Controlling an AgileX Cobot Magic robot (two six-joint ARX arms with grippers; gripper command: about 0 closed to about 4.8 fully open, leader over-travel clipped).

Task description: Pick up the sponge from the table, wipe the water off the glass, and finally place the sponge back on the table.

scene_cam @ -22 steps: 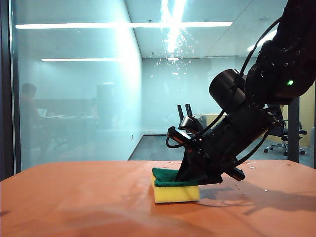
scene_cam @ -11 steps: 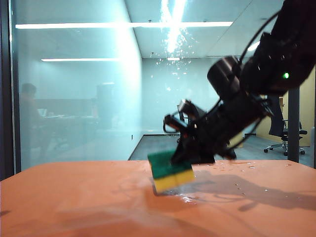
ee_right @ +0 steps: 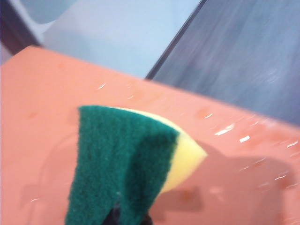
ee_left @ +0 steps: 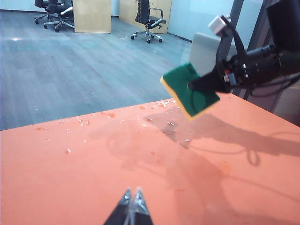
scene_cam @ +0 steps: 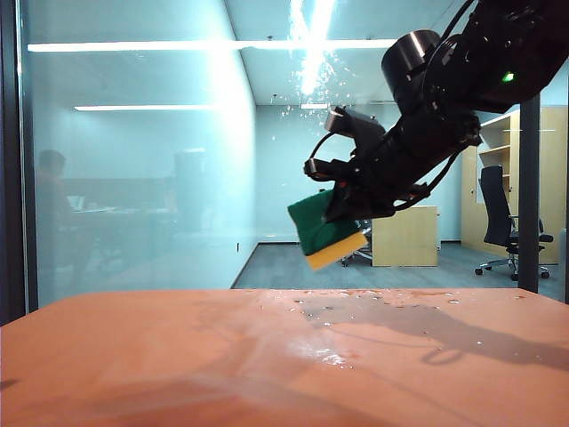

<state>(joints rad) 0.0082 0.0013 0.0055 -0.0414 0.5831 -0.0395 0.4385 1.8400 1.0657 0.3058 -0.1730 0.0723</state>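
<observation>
You see the right arm (scene_cam: 462, 80) as black, bulky links with a black cylindrical housing up top, a small green light on its upper part, and thin black cables looping along it to the right gripper (scene_cam: 342, 206); the left gripper (ee_left: 131, 206) shows two slim dark fingers

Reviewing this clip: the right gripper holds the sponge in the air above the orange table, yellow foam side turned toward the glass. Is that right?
Not quite. The right gripper does hold the sponge in the air above the orange table, but in the exterior view the yellow foam faces down and toward the arm. It is the dark green scouring side that is turned toward the glass.
</observation>
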